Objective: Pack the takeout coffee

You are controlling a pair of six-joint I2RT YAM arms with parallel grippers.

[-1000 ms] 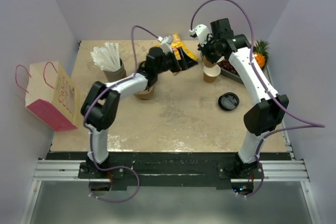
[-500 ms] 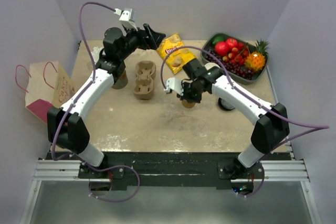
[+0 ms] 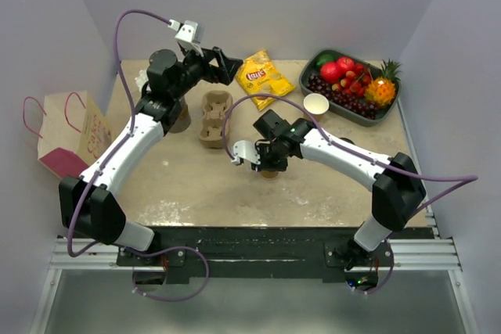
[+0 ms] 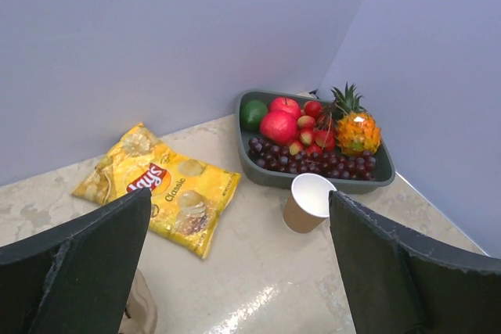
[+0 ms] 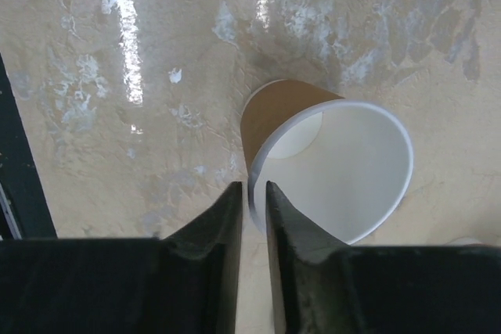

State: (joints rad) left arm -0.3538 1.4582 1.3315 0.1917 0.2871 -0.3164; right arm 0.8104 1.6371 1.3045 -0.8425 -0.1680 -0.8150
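No lidded cup shows in any view; the takeout coffee is out of view. My right gripper (image 3: pixel 266 163) is low over the table's middle, just opening around the rim of a lidless tan cup (image 5: pixel 329 170), one finger inside and one outside (image 5: pixel 250 187). The cup is white inside and empty, and it also shows in the top view (image 3: pixel 271 170). A second lidless tan cup (image 3: pixel 316 105) stands by the fruit tray and shows in the left wrist view (image 4: pixel 309 202). My left gripper (image 3: pixel 221 66) is raised at the back left, open and empty (image 4: pixel 239 195).
A brown cup carrier (image 3: pixel 215 119) lies left of centre. A yellow chips bag (image 3: pixel 264 77) (image 4: pixel 160 189) and a grey fruit tray (image 3: pixel 376 115) (image 4: pixel 313 181) are at the back. A paper bag (image 3: pixel 74 142) stands at the left edge. A cup of straws (image 3: pixel 178 119) sits under my left arm.
My right gripper has carried the lidless cup from the back right to the table's middle, left and nearer. My left arm has swung from the centre back up to the back left.
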